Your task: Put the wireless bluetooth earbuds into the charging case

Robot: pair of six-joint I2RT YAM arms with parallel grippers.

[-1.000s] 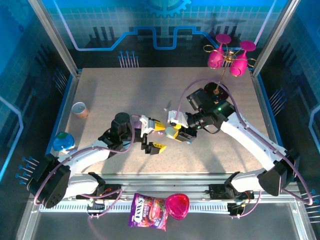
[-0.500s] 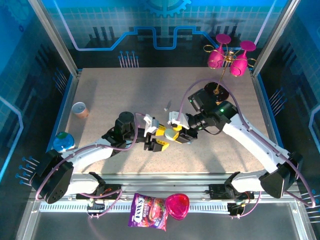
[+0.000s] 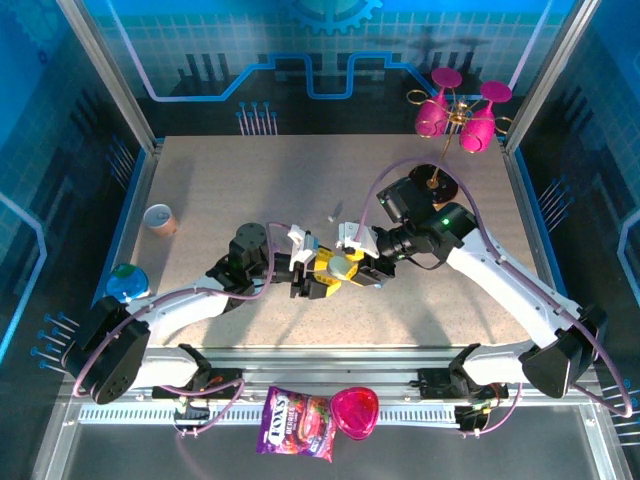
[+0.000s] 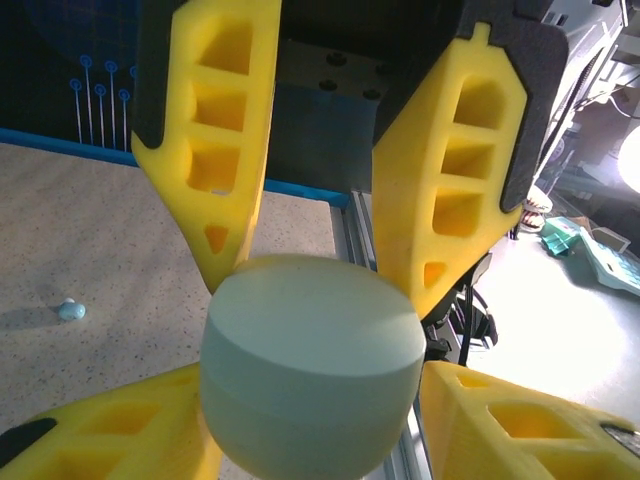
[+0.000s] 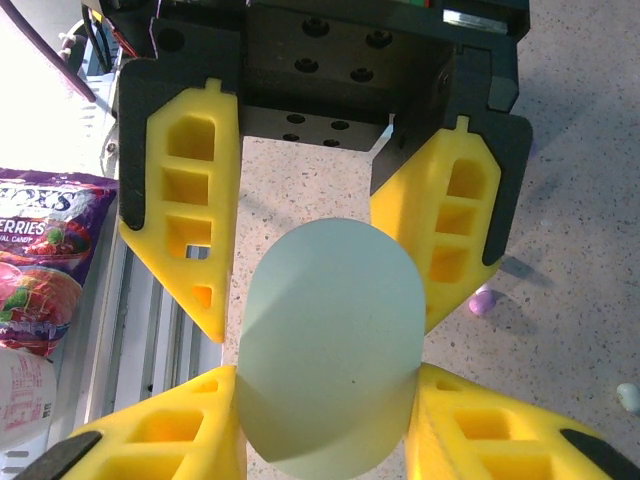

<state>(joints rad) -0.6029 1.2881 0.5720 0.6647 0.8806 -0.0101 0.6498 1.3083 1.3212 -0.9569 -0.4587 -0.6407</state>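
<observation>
Recording left fingers closing around and right fingers clenching the closed charging case. Noting blue earbud and purple earbud lying loose on bench, apart from it. Judging risk: opposing pulls squeezing the smooth shell out, dropping it.

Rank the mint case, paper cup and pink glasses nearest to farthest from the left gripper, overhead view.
1. mint case, held in the right gripper
2. paper cup, table's left side
3. pink glasses, back right corner

Left arm and right arm angled inward — right jaws clamped, left jaws still closing, tip to tip, crosswise.
</observation>
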